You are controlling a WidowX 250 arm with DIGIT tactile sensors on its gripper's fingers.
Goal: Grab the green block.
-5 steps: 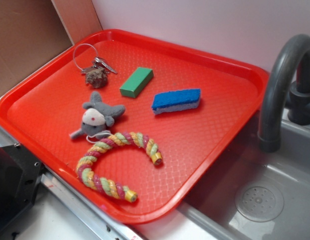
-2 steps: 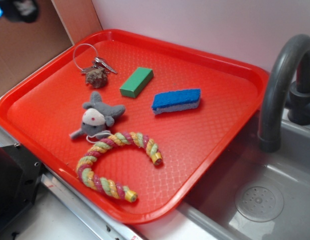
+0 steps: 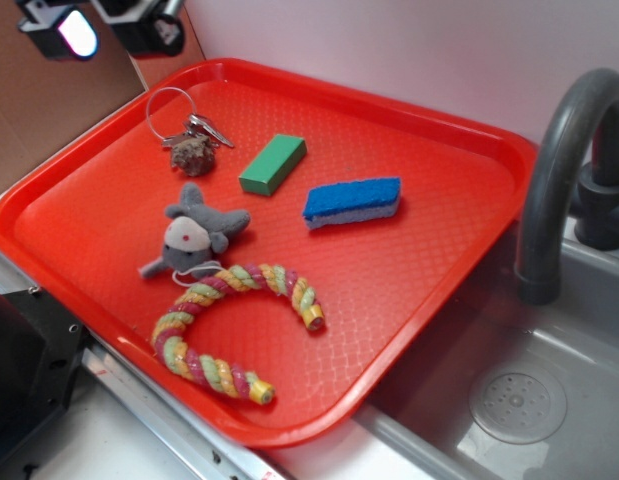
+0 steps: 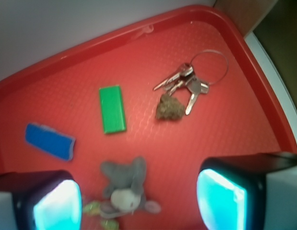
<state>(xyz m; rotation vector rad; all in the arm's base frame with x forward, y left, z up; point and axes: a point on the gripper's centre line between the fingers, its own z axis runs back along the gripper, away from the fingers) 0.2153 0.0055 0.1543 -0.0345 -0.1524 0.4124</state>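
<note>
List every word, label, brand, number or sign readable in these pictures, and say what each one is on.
None can be read in either view.
Green block: plain faces, no marking.
Blue sponge: no label shows.
Keys: any stamping is too small and blurred to read.
Toy mouse, rope ring, red tray and faucet: no text visible.

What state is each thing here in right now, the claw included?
gripper: open, above the tray, holding nothing
green block: flat on tray, untouched
blue sponge: blue side up
keys: lying flat
toy mouse: lying down
rope ring: curled, open-ended
</note>
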